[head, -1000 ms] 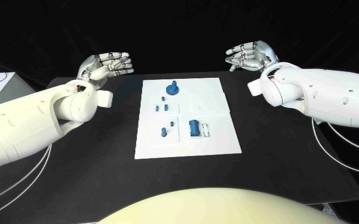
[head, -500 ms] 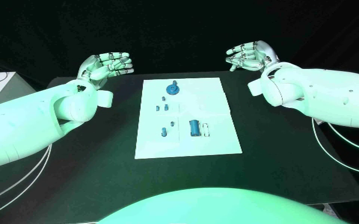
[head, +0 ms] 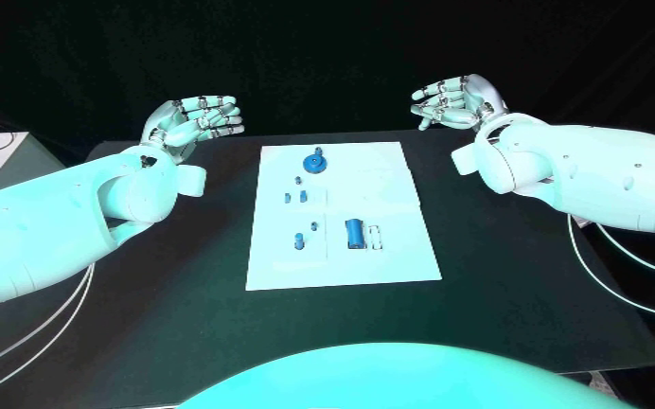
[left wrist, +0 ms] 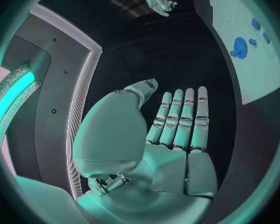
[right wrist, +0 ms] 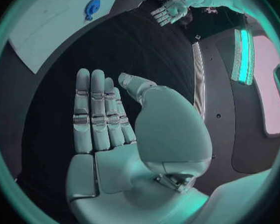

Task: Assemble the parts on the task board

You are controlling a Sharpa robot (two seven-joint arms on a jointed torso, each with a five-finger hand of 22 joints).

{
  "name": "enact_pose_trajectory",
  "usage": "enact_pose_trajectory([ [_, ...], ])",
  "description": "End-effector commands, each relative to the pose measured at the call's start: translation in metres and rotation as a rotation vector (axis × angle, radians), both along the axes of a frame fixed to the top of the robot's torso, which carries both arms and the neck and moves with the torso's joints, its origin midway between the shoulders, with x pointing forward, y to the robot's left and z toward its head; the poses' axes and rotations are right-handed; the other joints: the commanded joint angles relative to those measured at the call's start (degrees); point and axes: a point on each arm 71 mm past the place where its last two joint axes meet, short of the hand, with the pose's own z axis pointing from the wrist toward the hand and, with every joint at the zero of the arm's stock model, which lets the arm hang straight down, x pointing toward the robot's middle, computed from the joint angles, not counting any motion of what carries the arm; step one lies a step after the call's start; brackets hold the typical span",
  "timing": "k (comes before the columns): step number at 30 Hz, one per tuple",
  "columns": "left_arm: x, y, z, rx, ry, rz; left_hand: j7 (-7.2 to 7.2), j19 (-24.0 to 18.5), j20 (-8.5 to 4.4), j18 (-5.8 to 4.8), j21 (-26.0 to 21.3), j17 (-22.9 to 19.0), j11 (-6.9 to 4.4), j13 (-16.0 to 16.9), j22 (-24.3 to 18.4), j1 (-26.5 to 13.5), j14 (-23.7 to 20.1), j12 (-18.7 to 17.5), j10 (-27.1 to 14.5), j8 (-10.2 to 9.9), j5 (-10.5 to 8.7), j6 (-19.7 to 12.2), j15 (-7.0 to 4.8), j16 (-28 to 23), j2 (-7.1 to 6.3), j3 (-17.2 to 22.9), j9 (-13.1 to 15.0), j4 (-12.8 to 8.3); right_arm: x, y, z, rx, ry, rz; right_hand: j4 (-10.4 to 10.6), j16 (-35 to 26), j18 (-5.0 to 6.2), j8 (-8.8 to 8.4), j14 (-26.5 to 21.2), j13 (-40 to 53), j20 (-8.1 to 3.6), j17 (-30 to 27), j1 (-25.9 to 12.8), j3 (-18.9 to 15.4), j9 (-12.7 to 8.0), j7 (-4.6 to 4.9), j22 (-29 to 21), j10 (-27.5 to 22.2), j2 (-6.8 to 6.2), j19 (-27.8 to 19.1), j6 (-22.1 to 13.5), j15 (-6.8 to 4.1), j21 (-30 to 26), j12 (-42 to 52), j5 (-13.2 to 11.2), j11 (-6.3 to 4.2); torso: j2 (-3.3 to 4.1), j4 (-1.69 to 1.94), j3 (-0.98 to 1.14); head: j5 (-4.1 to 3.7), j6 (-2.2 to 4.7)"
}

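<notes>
Nothing's budged since before: left hand and right hand hover empty, fingers spread. I'd reach for the board's cylinder first, slowly.

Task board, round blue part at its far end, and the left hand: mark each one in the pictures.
task board (head: 396,257): head view, bare white area near its right edge.
round blue part (head: 315,160): head view, middle of its disc.
left hand (left wrist: 171,134): left wrist view, base of its straight fingers.
</notes>
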Motion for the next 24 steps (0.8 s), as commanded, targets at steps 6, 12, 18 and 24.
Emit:
enact_pose_trajectory([
  [6, -0.0009, -0.0032, 0.0016, -0.018, -0.011, -0.018, 0.39, 0.11, -0.02, 0.19, -0.42, -0.11, 0.19, 0.04, -0.12, 0.67, 0.58, 0.25, 0.69, 0.37, -0.04, 0.34, -0.29, -0.10, -0.10, -0.03, -0.16, -0.10, -0.0002, 0.0013, 0.0006, -0.008, -0.004, 0.024, -0.17, -0.53, 0.67, -0.26, 0.56, -0.27, 0.08, -0.10, 0.23, -0.31, -0.11, -0.17, -0.22, 0.53, 0.47, 0.54, 0.53, 0.00, -0.31, -0.24, 0.12, -0.01, 0.04, -0.04, 0.00, -0.08, 0.00],
  [12, -0.0012, -0.0038, 0.0018, -0.019, -0.012, -0.020, 0.43, 0.19, -0.03, 0.21, -0.42, -0.12, 0.23, 0.05, -0.15, 0.67, 0.70, 0.29, 0.84, 0.41, -0.05, 0.42, -0.29, -0.07, -0.10, -0.02, -0.21, -0.08, -0.0005, 0.0017, 0.0006, -0.018, -0.005, 0.030, -0.25, -0.76, 0.68, -0.26, 0.98, -0.56, 0.01, -0.12, 0.29, -0.45, -0.13, -0.19, -0.42, 0.81, 0.54, 0.83, 0.76, -0.08, -0.24, -0.24, 0.08, -0.06, 0.04, -0.02, 0.03, -0.14, 0.00],
  [18, -0.0016, -0.0045, 0.0019, -0.020, -0.011, -0.023, 0.46, 0.24, -0.04, 0.22, -0.43, -0.12, 0.24, 0.05, -0.16, 0.68, 0.78, 0.31, 0.92, 0.43, -0.05, 0.47, -0.30, -0.05, -0.09, -0.01, -0.23, -0.08, -0.0006, 0.0020, 0.0006, -0.026, -0.006, 0.034, -0.31, -0.99, 0.69, -0.27, 1.53, -0.89, -0.10, -0.10, 0.33, -0.59, -0.16, -0.24, -0.62, 1.10, 0.62, 1.22, 0.98, -0.18, -0.13, -0.25, 0.05, -0.13, 0.07, -0.01, 0.04, -0.14, 0.00],
  [24, -0.0018, -0.0047, 0.0020, -0.021, -0.011, -0.025, 0.51, 0.30, -0.04, 0.22, -0.43, -0.13, 0.23, 0.05, -0.18, 0.68, 0.86, 0.33, 1.00, 0.45, -0.05, 0.52, -0.31, -0.02, -0.10, 0.00, -0.26, -0.08, -0.0009, 0.0023, 0.0007, -0.040, -0.008, 0.040, -0.39, -1.18, 0.70, -0.27, 1.99, -1.15, -0.20, -0.08, 0.37, -0.74, -0.18, -0.30, -0.79, 1.40, 0.66, 1.55, 1.19, -0.29, -0.02, -0.23, 0.02, -0.22, 0.08, 0.00, 0.05, -0.23, 0.00],
])
